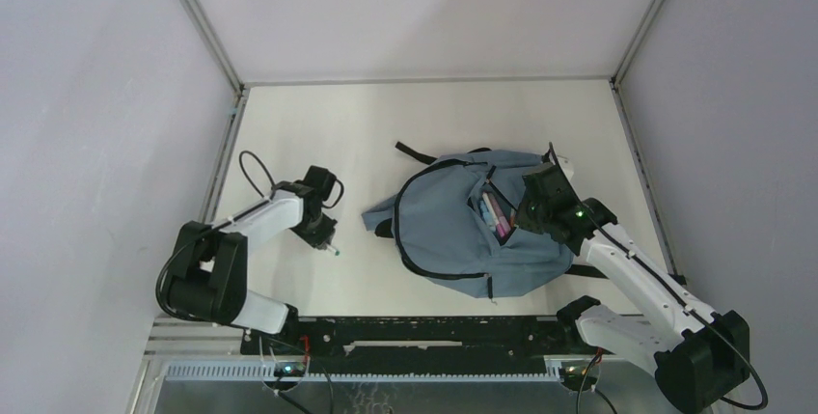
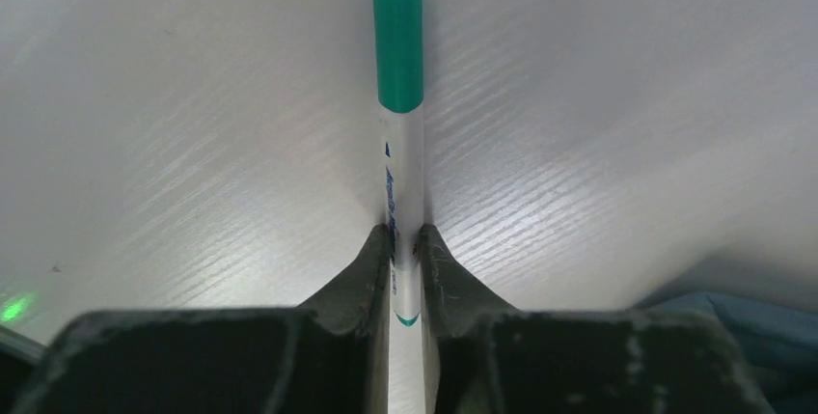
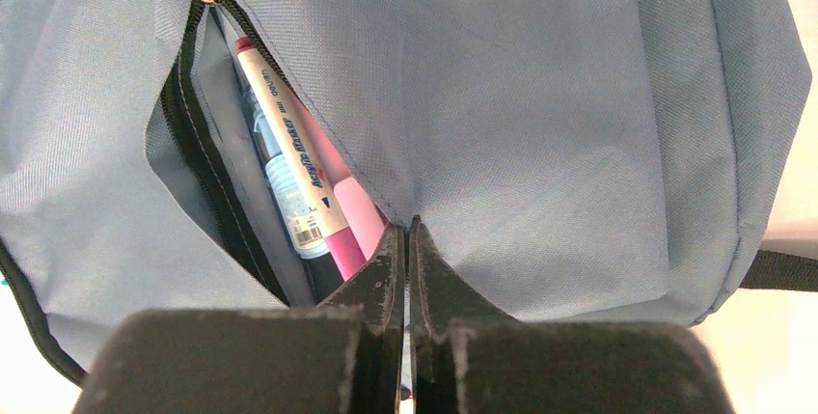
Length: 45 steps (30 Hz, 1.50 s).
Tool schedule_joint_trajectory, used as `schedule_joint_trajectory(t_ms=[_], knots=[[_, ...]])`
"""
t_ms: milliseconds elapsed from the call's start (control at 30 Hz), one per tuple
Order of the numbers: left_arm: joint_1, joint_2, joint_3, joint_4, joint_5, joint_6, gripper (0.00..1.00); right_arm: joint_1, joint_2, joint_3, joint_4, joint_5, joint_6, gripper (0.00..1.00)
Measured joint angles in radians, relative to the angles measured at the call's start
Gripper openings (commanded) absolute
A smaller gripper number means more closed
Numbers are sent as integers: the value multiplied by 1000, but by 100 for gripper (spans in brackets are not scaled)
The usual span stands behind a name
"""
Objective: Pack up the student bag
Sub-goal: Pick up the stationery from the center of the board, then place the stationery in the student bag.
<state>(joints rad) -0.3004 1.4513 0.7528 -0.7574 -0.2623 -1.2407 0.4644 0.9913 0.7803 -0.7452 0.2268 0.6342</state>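
Tabletop (image 1: 386, 124) holds student bag (image 1: 453, 231), well apart from marker (image 2: 400, 57) in left pincer (image 2: 405, 238).

White arms (image 1: 265, 213), black joints (image 1: 214, 277)

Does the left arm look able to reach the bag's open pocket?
Probably yes: only bare table and the bag's main body lie between the left gripper, holding a green-capped marker, and the gaping pocket of the student bag.

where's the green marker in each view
top external: green marker left of centre, at the left gripper.
left wrist: green marker in the centre, running up from between the fingers, cap on top.
right wrist: not in it.
shared landmark: bag, in all three.
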Motion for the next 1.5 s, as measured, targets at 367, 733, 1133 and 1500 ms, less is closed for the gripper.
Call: schedule_joint_trajectory(t_ms=[367, 733, 1133, 1500], knots=[[-18, -216, 0, 149, 115, 179, 0, -4, 0, 0, -1, 0, 0, 0], [-325, -195, 217, 393, 507, 473, 0, -11, 0, 0, 1, -6, 0, 0], [-510, 164, 394, 607, 824, 304, 0, -11, -7, 0, -4, -8, 1, 0], [-543, 343, 476, 573, 870, 172, 0, -11, -15, 0, -6, -8, 4, 0]])
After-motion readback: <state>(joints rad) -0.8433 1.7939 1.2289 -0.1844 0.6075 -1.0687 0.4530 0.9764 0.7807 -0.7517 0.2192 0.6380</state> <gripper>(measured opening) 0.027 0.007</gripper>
